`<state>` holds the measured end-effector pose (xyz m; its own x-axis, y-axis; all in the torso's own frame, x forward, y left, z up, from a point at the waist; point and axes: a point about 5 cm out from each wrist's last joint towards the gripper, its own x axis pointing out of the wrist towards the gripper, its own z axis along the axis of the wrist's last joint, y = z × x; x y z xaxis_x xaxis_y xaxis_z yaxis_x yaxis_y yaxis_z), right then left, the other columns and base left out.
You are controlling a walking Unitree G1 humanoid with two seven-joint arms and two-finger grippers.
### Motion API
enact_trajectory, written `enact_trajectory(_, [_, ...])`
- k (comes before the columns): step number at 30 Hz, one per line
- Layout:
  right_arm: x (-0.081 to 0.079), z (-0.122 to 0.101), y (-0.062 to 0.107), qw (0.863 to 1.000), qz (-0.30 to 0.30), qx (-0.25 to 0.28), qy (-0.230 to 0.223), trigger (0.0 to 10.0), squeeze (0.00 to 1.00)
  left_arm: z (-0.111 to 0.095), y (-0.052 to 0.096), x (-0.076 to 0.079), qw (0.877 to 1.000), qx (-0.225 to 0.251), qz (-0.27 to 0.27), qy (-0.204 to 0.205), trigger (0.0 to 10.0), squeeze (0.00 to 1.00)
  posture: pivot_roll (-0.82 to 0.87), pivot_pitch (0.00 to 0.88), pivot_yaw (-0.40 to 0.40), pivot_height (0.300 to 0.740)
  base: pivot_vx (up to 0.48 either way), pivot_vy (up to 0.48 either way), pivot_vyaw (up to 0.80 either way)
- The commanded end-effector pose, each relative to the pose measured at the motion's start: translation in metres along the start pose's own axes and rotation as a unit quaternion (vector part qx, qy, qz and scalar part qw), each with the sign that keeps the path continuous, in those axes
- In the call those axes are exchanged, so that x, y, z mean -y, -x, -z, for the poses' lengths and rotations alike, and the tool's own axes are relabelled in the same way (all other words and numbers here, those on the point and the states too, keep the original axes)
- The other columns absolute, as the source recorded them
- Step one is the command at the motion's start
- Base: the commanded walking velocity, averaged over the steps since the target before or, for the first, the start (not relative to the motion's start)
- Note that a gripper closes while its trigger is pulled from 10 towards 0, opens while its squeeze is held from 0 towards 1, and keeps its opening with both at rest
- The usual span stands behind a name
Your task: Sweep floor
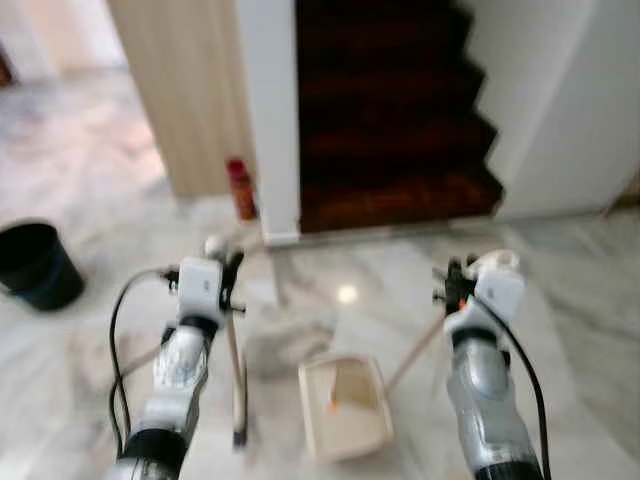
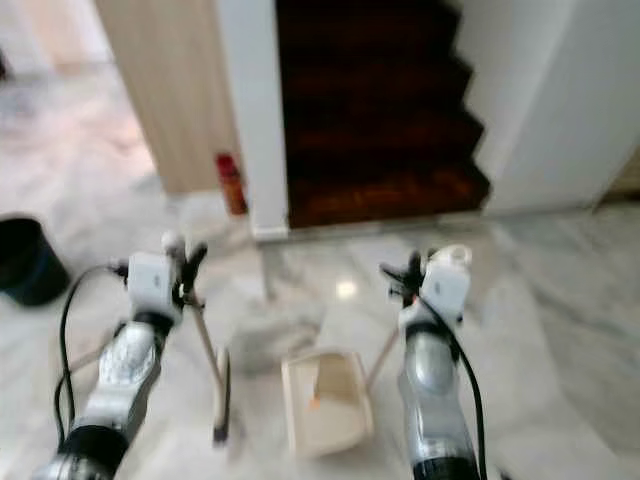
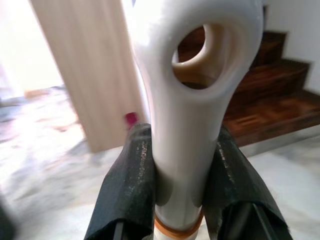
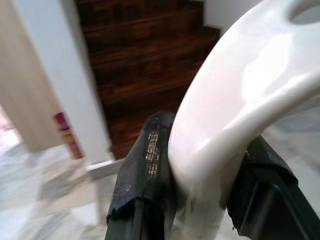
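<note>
My left gripper [image 1: 232, 272] is shut on the white looped handle of a broom [image 3: 192, 75]. The broom's thin stick [image 1: 237, 360] runs down to its head on the marble floor [image 1: 240, 425]. My right gripper [image 1: 455, 282] is shut on the white handle of a long-stemmed dustpan [image 4: 235, 95]. The cream dustpan [image 1: 345, 405] lies on the floor between my arms with a small orange bit [image 1: 332, 405] inside. In both wrist views the black fingers [image 3: 132, 185] [image 4: 145, 185] clamp the handles from either side.
Dark wooden stairs [image 1: 390, 120] rise straight ahead behind a white post [image 1: 270, 120]. A red bottle [image 1: 241, 188] stands at the post's foot beside a wood panel [image 1: 190, 90]. A black bucket [image 1: 35, 265] sits on the floor at the left. White walls [image 1: 570, 100] close the right.
</note>
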<state>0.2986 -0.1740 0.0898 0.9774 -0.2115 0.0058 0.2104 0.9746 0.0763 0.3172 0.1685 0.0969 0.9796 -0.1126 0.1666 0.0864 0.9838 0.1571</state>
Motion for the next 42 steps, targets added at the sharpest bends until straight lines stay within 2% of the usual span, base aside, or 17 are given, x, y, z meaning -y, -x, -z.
enact_trajectory(1, [0.0002, -0.0075, -0.0036, 1.0, 0.001, 0.015, -0.012, 10.0, 0.0, -0.0084, -0.0049, 0.001, 1.0, 0.018, 0.004, -0.005, 10.0, 0.0, -0.06, 0.0, 0.013, 0.74, 0.0, 0.0, 0.0])
enact_trajectory(13, [0.0005, -0.0059, -0.0041, 1.0, -0.004, 0.007, -0.02, 10.0, 0.0, -0.0076, -0.0038, 0.0029, 1.0, 0.013, 0.003, -0.001, 10.0, 0.0, -0.06, 0.0, 0.006, 0.74, 0.0, 0.103, 0.0])
enact_trajectory(42, [0.001, -0.0073, -0.0056, 1.0, -0.01, 0.005, -0.017, 10.0, 0.0, -0.0069, -0.0026, 0.0039, 1.0, 0.01, 0.001, 0.003, 10.0, 0.0, -0.06, 0.0, -0.002, 0.74, 0.0, 0.378, 0.0])
